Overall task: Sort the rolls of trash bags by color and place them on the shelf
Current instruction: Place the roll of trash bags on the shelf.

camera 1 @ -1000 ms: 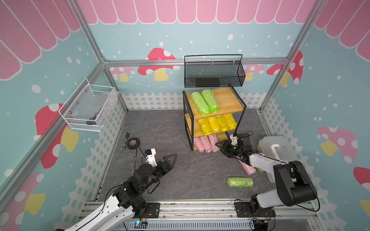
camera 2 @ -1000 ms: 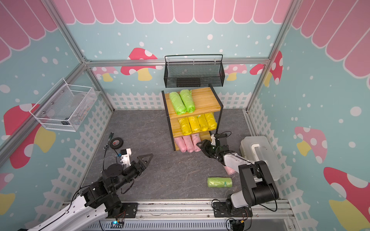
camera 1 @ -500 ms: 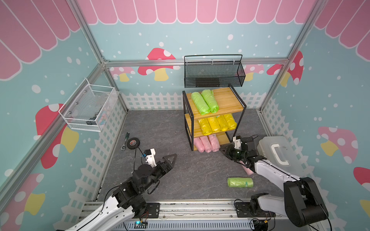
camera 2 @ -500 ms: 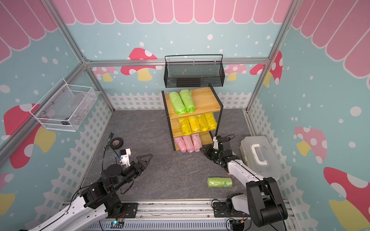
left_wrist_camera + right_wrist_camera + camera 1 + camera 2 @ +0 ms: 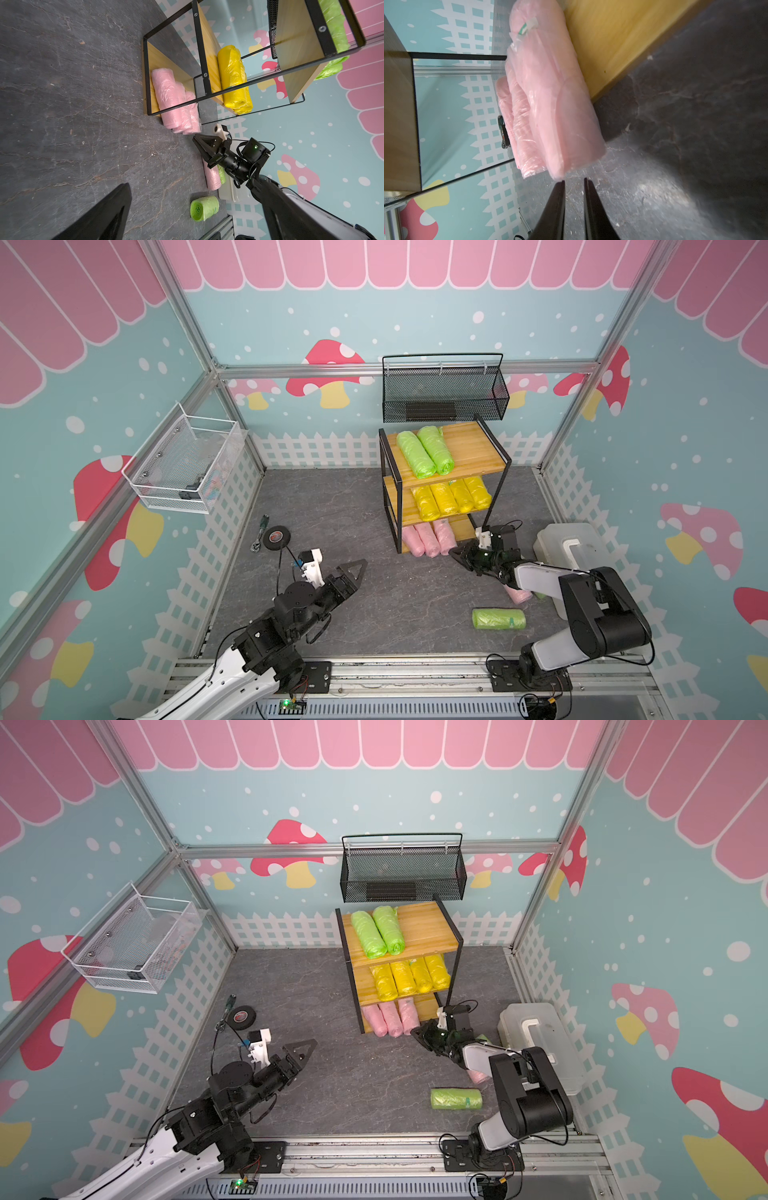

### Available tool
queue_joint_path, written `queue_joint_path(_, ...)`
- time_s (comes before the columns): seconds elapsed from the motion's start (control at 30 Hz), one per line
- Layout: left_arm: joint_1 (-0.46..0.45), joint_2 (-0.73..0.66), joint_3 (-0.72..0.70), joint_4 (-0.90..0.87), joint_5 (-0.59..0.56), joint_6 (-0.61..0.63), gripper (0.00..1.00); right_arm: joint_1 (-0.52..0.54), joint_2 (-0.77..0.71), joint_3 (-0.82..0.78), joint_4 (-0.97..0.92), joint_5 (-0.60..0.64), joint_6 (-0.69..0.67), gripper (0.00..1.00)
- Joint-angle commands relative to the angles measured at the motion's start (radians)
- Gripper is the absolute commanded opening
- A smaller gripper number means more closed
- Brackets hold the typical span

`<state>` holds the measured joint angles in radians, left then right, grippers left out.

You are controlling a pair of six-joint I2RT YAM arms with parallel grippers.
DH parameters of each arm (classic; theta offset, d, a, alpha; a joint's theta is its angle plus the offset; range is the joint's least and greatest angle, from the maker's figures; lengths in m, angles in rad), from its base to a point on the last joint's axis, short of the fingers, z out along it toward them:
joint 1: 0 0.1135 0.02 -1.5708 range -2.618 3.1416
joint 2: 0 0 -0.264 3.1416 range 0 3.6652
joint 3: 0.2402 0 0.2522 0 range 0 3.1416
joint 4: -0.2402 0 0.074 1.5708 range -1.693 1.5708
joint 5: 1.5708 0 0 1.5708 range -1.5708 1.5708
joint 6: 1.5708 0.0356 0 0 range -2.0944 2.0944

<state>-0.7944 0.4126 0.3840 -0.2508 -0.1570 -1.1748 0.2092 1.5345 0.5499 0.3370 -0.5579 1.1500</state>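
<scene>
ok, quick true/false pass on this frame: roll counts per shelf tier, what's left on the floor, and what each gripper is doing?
1. The top tier of the shelf holds two green rolls. True.
2. The middle tier holds three yellow rolls. False: four yellow rolls lie there.
3. The right gripper grips a pink roll. False: the right gripper is shut on nothing, just in front of the bottom-tier pink rolls.
4. A green roll lies on the floor. True.
5. The left gripper is open and empty. True.
</scene>
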Motion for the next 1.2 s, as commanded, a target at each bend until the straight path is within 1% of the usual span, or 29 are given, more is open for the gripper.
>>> queue_joint_path(0.0, -0.002, -0.016, -0.013, -0.005, 0.009, -0.006, 0.99, -0.004, 0.038, 0.036, 0.067, 0.016, 0.013, 0.18)
queue_joint_path(0.2, -0.002, -0.036, -0.017, -0.025, 0.0, -0.006, 0.99, -0.008, 0.113, 0.049, 0.19, 0.02, 0.066, 0.18)
queue_joint_path(0.33, -0.002, -0.044, -0.014, -0.036, -0.008, -0.004, 0.99, -0.01, 0.113, 0.04, 0.217, 0.006, 0.074, 0.19)
queue_joint_path(0.4, -0.002, -0.042, -0.013, -0.038, -0.011, -0.002, 0.99, -0.014, 0.088, 0.027, 0.197, -0.001, 0.055, 0.23)
queue_joint_path(0.43, -0.001, -0.041, -0.013, -0.037, -0.013, 0.0, 0.99, -0.017, 0.067, 0.025, 0.163, -0.011, 0.036, 0.28)
queue_joint_path(0.53, -0.002, -0.032, -0.013, -0.036, -0.013, -0.001, 0.99, -0.019, -0.026, 0.043, -0.038, -0.019, -0.078, 0.51)
queue_joint_path(0.57, -0.002, -0.028, -0.013, -0.036, -0.011, -0.002, 0.99, -0.019, -0.065, 0.051, -0.122, -0.011, -0.139, 0.55)
queue_joint_path(0.67, -0.002, -0.021, -0.018, -0.034, -0.001, -0.003, 0.99, -0.02, -0.196, 0.087, -0.355, 0.026, -0.297, 0.61)
queue_joint_path(0.77, -0.002, -0.024, -0.029, -0.028, 0.001, -0.005, 0.99, -0.02, -0.307, 0.144, -0.588, 0.054, -0.461, 0.63)
queue_joint_path(0.87, -0.002, -0.037, -0.044, -0.023, -0.008, -0.006, 0.99, -0.018, -0.388, 0.202, -0.816, 0.055, -0.561, 0.64)
queue_joint_path(0.93, -0.002, -0.047, -0.054, -0.018, -0.014, -0.006, 0.99, -0.014, -0.448, 0.209, -0.952, 0.04, -0.578, 0.65)
queue_joint_path(0.97, -0.002, -0.054, -0.06, -0.014, -0.016, -0.009, 0.99, -0.009, -0.483, 0.206, -1.026, 0.046, -0.583, 0.71)
queue_joint_path(1.0, -0.002, -0.058, -0.065, -0.008, -0.015, -0.011, 0.99, 0.002, -0.524, 0.204, -1.089, 0.065, -0.594, 0.81)
queue_joint_path(1.03, -0.002, -0.064, -0.073, -0.001, -0.017, -0.013, 0.99, 0.021, -0.571, 0.206, -1.159, 0.103, -0.613, 0.95)
queue_joint_path(1.07, -0.002, -0.068, -0.08, 0.007, -0.017, -0.015, 0.99, 0.045, -0.618, 0.209, -1.222, 0.147, -0.636, 0.99)
queue_joint_path(1.17, -0.002, -0.071, -0.105, 0.044, -0.019, -0.02, 0.99, 0.109, -0.735, 0.237, -1.333, 0.266, -0.703, 0.99)
